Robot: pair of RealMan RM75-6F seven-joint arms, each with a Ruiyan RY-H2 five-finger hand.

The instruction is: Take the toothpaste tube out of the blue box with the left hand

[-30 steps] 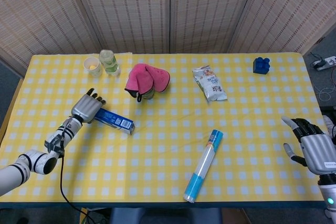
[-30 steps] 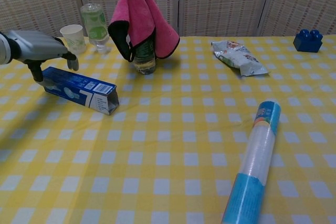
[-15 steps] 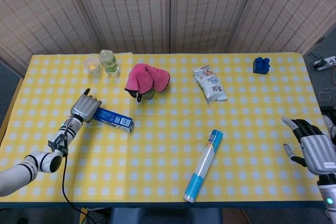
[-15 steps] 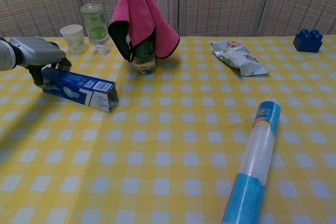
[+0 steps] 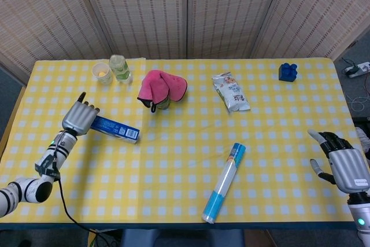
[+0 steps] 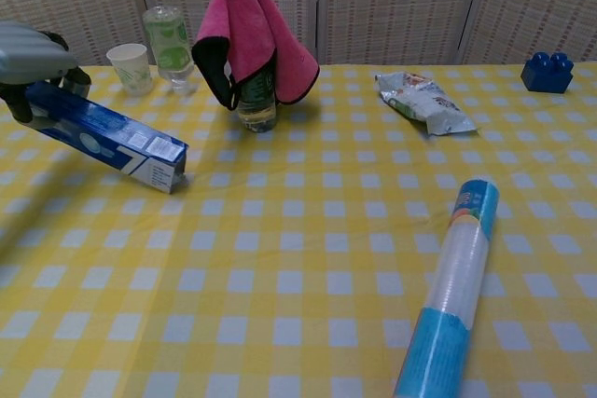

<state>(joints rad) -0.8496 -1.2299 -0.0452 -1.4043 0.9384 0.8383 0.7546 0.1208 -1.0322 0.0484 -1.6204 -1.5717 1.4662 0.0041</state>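
Blue box [image 5: 115, 129] at the left of the yellow checked table [image 5: 185, 166], long and slim, far end clamped in the left hand [image 5: 79, 118]. In the chest view, box [image 6: 103, 133] tilted, gripped end raised, printed end low by the cloth; whether that low end touches the table, impossible to tell. Fingers [image 6: 42, 51] wrapped over the top of the box there, at the frame's left edge. No toothpaste tube showing anywhere, box flap end facing the middle of the table.

Out from there: behind the box, toward the screen, a small paper cup [image 5: 102, 73] and a clear bottle with a green label [image 5: 119, 67], just beside each other. To the right of those, a pink cloth [image 5: 162, 87] draped over another bottle [image 6: 256, 100], only the lower part of it peeking out in the chest view. Further right, a crinkled snack bag [image 5: 231, 92] lying flat. Blue toy brick [image 5: 287, 72] at the far right corner. Near the front edge, a rolled tube with a blue end [image 5: 223, 183], lying diagonally, well apart from the box.

Right hand [image 5: 343, 164] over the table's right edge, palm bare, fingers spread and slightly curled, holding nothing.
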